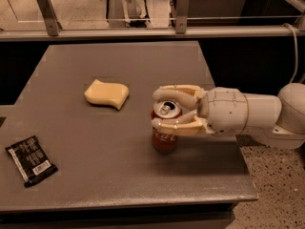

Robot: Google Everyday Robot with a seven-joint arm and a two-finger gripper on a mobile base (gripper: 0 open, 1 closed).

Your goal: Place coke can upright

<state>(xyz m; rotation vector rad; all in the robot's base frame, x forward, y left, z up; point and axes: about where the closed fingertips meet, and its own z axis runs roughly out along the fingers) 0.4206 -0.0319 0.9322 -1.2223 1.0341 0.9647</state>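
The red coke can (165, 142) stands upright on the grey table (119, 171), right of the middle, its silver top facing up. My gripper (156, 109) reaches in from the right at the height of the can's top. One finger (178, 92) curves behind the rim and the other finger (177, 127) lies across the front of the can just below the top. The fingers look closed on the can. The can's base rests on the table.
A pale yellow sponge (106, 93) lies left of the can toward the back. A black snack wrapper (31, 160) lies near the front left edge. A rail with posts (47, 11) runs behind the table. The table's right edge (243, 175) is just under my arm.
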